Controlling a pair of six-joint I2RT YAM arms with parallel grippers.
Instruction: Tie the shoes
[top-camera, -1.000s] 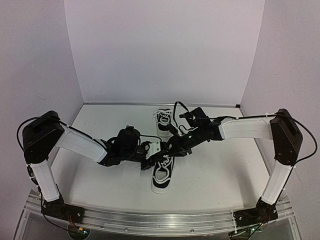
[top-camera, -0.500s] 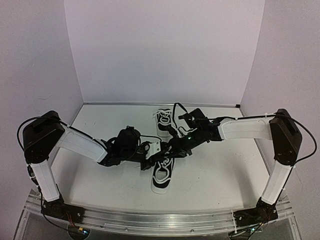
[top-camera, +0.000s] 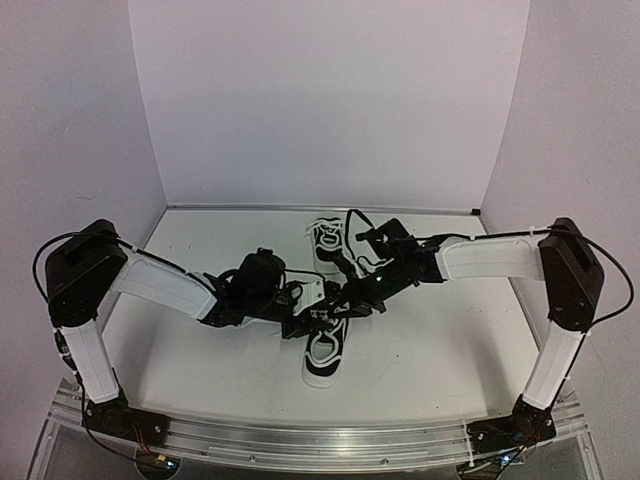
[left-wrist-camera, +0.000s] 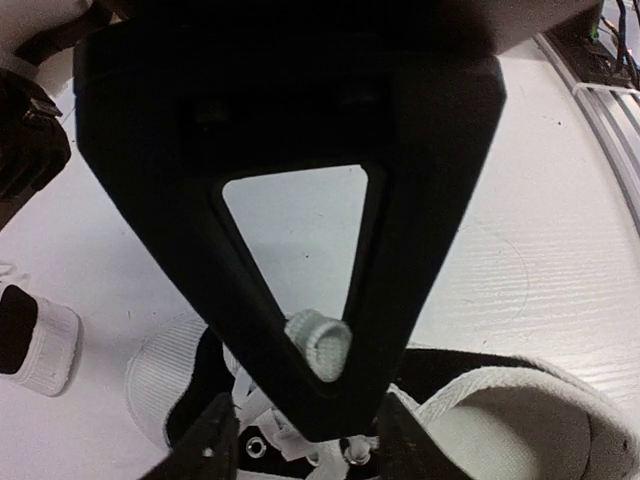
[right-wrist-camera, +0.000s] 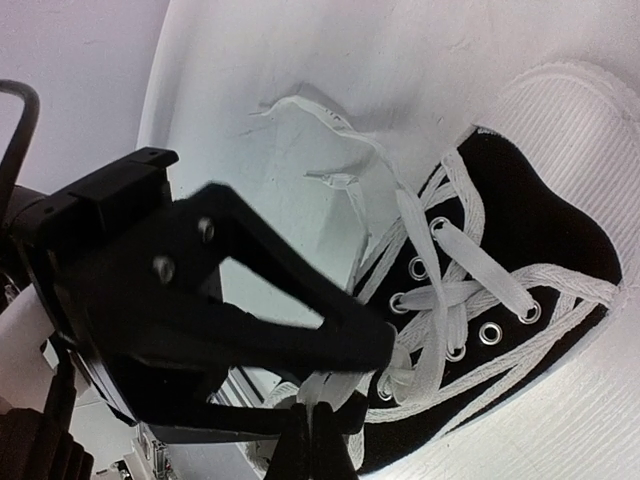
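Note:
Two black sneakers with white soles and laces lie on the white table. The far shoe (top-camera: 327, 243) lies apart at the back; an end of it shows in the left wrist view (left-wrist-camera: 38, 345). Both grippers meet over the laces of the near shoe (top-camera: 325, 362) (left-wrist-camera: 500, 415) (right-wrist-camera: 520, 250). My right gripper (top-camera: 340, 303) (right-wrist-camera: 312, 440) is shut on a white lace (right-wrist-camera: 345, 385) that runs to the top eyelets. My left gripper (top-camera: 312, 318) (left-wrist-camera: 308, 450) has its fingers apart, astride the laces, with the right gripper's finger between them. A rolled lace end (left-wrist-camera: 320, 345) sits against that finger.
Loose lace ends (right-wrist-camera: 300, 110) trail on the table beside the near shoe. White walls close in the back and both sides. An aluminium rail (top-camera: 320, 440) runs along the near edge by the arm bases.

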